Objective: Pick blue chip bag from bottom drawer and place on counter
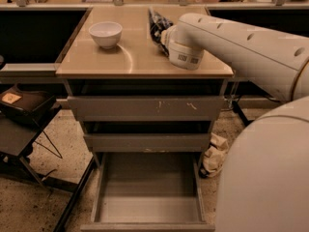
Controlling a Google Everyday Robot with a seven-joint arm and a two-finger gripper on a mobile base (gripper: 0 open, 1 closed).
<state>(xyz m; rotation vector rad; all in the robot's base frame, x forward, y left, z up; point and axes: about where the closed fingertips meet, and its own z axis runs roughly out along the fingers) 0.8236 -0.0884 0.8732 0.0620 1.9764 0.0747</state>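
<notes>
The blue chip bag (156,25) leans to the left on the counter (130,57), near its back right, dark with a pale strip along one edge. My gripper (165,36) is at the end of the white arm, right beside the bag and largely hidden behind the wrist housing (186,52). The bottom drawer (147,197) is pulled fully open below the cabinet, and its grey floor is bare.
A white bowl (105,34) sits on the counter's back left. The two upper drawers (145,108) are slightly open. A dark side shelf (24,105) stands at the left and crumpled cloth (215,153) lies on the floor at the right. My white body fills the lower right.
</notes>
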